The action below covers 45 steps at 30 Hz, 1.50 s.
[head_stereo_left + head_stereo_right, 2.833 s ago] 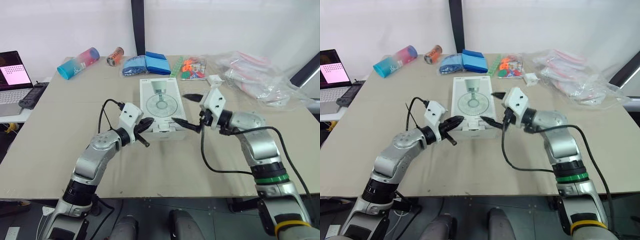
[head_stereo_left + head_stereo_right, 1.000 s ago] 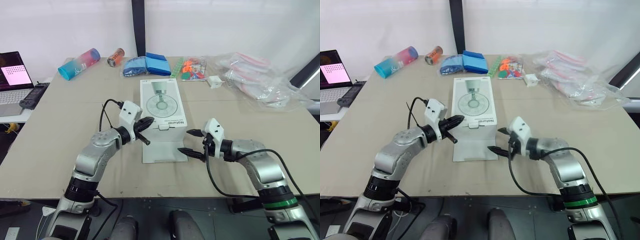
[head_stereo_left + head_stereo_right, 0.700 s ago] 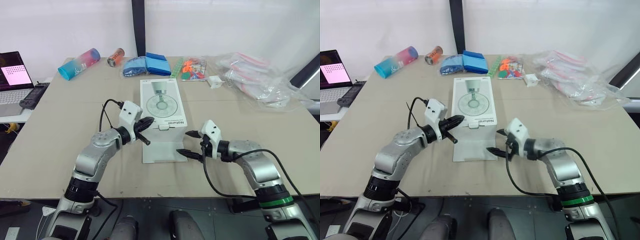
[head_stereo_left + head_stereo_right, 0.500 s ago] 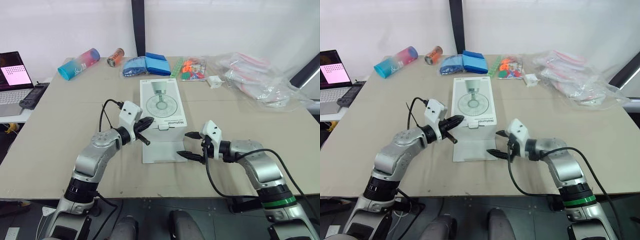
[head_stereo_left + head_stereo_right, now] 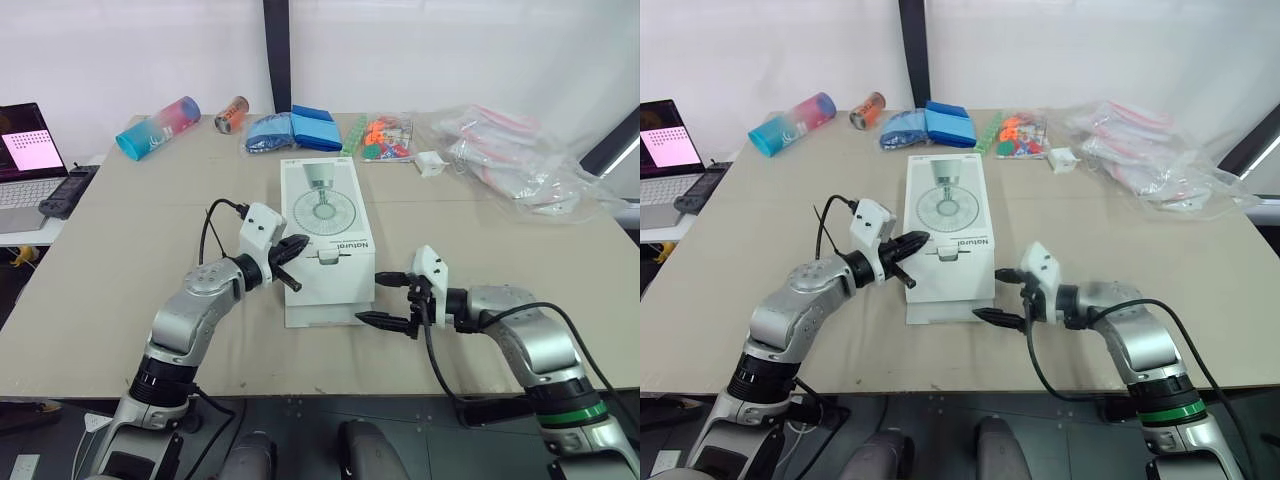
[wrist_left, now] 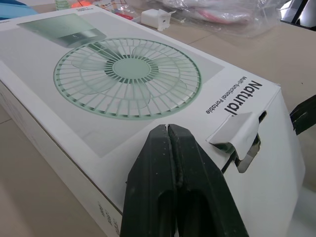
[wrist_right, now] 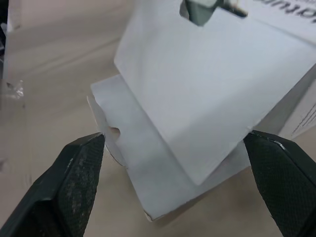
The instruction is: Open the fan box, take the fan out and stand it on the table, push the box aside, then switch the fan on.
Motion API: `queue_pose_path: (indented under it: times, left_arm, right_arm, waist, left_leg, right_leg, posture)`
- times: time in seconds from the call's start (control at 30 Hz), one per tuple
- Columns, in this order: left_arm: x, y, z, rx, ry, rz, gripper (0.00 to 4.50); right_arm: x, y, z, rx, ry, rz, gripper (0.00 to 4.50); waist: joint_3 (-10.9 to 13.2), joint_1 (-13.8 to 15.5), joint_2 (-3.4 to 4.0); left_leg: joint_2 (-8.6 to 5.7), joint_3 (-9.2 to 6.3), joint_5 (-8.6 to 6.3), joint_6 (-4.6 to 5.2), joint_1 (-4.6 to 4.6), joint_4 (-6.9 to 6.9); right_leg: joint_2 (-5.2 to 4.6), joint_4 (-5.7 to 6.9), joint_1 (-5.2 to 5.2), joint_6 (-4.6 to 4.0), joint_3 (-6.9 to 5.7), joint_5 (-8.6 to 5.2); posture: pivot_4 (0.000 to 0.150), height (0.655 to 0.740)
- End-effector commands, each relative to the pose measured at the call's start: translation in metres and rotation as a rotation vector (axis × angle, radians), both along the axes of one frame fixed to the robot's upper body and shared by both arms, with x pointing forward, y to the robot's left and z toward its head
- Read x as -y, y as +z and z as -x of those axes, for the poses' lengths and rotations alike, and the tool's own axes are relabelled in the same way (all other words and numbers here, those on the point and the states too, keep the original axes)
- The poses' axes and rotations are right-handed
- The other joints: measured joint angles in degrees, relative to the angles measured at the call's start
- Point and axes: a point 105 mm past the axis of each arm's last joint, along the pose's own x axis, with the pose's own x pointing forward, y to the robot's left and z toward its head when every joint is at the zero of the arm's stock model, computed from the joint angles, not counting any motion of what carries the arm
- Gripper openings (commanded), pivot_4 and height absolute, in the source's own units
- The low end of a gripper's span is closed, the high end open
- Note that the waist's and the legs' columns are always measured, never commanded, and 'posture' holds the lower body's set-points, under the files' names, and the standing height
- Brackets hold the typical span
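Although the end flap (image 7: 212,94) stood away from the mouth, the fan box (image 5: 325,215) was judged only partly opened, and the step in hand was judged to be clearing that end.

Recommended practice:
- The left gripper (image 6: 168,133) should bear down on the lid so the box cannot slide or lift.
- The right gripper (image 5: 383,300) should take the flap by its free edge and swing it out and up about its fold. Pulling along the box would risk a tear at the crease or a dragged box.
- The mouth should be fully clear before the fan is reached for.

Condition of the box: white card, lying flat on the table (image 5: 120,260) with its long side running away from the robot. The lid carried a pale green fan picture and the word "Natural". At the near end the flap leaned outward, and a 2nd panel (image 7: 143,168) lay on the table beneath it. The fan was presumed to be inside.

Grippers: the left one rested on the lid at the box's near left corner, its 2 fingers pressed together on nothing. The right one sat just beside the near right corner, jaws spread wide and facing the flap. Whether it touched the card could not be told.
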Motion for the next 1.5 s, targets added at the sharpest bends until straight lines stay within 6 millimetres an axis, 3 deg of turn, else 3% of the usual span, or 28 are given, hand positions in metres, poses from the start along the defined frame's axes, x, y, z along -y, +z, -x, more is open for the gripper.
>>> queue_pose_path:
  times: [0.03,0.27,0.37,0.53,0.57,0.67,0.7,0.97,1.07,1.23,1.37,1.5]
  left_arm:
    - [-0.001,-0.004,0.002,-0.014,-0.004,-0.018,0.11]
    - [-0.003,-0.002,0.001,-0.010,0.001,-0.017,0.11]
    - [-0.005,0.001,0.000,0.001,0.005,-0.016,0.00]
    - [-0.016,0.025,0.001,0.077,-0.018,0.024,0.00]
    - [-0.021,0.033,0.004,0.103,-0.041,0.036,0.00]
    - [-0.031,0.051,0.012,0.168,-0.092,0.047,0.00]
    - [-0.035,0.057,0.014,0.190,-0.106,0.046,0.00]
    - [-0.045,0.083,0.030,0.287,-0.167,0.045,0.00]
    - [-0.048,0.090,0.030,0.318,-0.144,0.071,0.00]
    - [-0.050,0.108,0.027,0.380,-0.107,0.128,0.00]
    - [-0.053,0.118,0.024,0.420,-0.074,0.150,0.00]
    - [-0.049,0.111,0.022,0.398,-0.079,0.125,0.00]
  right_arm:
    - [-0.001,0.020,0.008,0.030,0.039,-0.061,4.50]
    - [-0.003,0.040,0.024,-0.045,0.099,-0.195,4.50]
    - [-0.004,0.046,0.025,-0.030,0.098,-0.217,3.83]
    - [-0.003,0.051,0.021,0.022,0.077,-0.228,1.70]
    - [-0.003,0.053,0.019,0.041,0.070,-0.228,1.50]
    - [-0.003,0.058,0.015,0.078,0.060,-0.231,0.29]
    - [-0.003,0.059,0.014,0.082,0.061,-0.233,0.12]
    - [-0.012,0.077,0.002,0.197,0.053,-0.259,0.12]
    - [-0.014,0.084,-0.014,0.253,-0.011,-0.255,0.12]
    - [-0.015,0.082,-0.041,0.320,-0.123,-0.196,0.12]
    - [-0.017,0.081,-0.052,0.361,-0.162,-0.170,0.12]
    - [-0.022,0.078,-0.059,0.386,-0.185,-0.136,0.12]
  waist:
    - [0.00,0.01,0.00]
    - [0.00,0.02,0.00]
    - [0.00,0.01,-0.01]
    - [0.01,-0.01,-0.01]
    - [0.03,-0.04,-0.03]
    - [0.04,-0.04,-0.05]
    - [0.04,-0.04,-0.04]
    - [0.10,0.05,-0.13]
    - [0.10,0.01,-0.14]
    - [0.12,0.02,-0.18]
    - [0.13,0.02,-0.18]
    - [0.13,0.00,-0.18]
  left_leg:
    - [0.00,0.00,0.00,0.00,0.00,0.00]
    - [0.00,-0.02,-0.01,0.01,-0.01,0.00]
    - [0.00,-0.01,-0.01,0.02,-0.02,0.01]
    - [0.00,-0.01,-0.02,0.03,-0.03,0.00]
    - [0.00,-0.01,-0.02,0.03,-0.04,0.00]
    - [0.03,0.00,0.00,0.00,-0.25,0.02]
    - [0.03,0.01,0.01,-0.02,-0.33,0.03]
    - [0.02,-0.02,0.04,-0.07,-0.77,0.08]
    - [0.02,-0.01,0.04,-0.07,-0.77,0.08]
    - [0.05,0.03,0.06,-0.11,-0.78,0.10]
    - [0.04,0.02,0.07,-0.11,-0.79,0.09]
    - [0.03,0.02,0.21,-0.37,-0.84,0.09]
  right_leg:
    - [0.00,0.00,0.00,0.00,0.00,0.00]
    - [0.00,0.00,0.00,0.00,-0.02,0.00]
    - [0.00,0.00,0.00,0.01,-0.02,0.00]
    - [0.00,0.00,-0.02,0.03,-0.02,-0.02]
    - [0.01,0.00,-0.04,0.03,-0.02,-0.02]
    - [0.02,0.02,-0.27,-0.01,-0.02,0.01]
    - [0.02,0.04,-0.36,-0.04,-0.02,0.03]
    - [0.00,0.05,-0.72,-0.36,-0.04,0.24]
    - [0.01,0.05,-0.73,-0.38,-0.03,0.25]
    - [0.02,0.05,-0.77,-0.47,-0.03,0.33]
    - [0.02,0.05,-0.78,-0.47,-0.04,0.33]
    - [0.00,0.05,-0.82,-0.47,-0.04,0.38]
  posture:
    - [0.150,0.7400]
    - [0.150,0.7400]
    - [0.150,0.7400]
    - [0.150,0.7400]
    - [0.150,0.7400]
    - [0.150,0.7400]
    - [0.150,0.7400]
    - [0.150,0.7400]
    - [0.150,0.7400]
    - [0.150,0.7400]
    - [0.150,0.7400]
    - [0.150,0.7400]
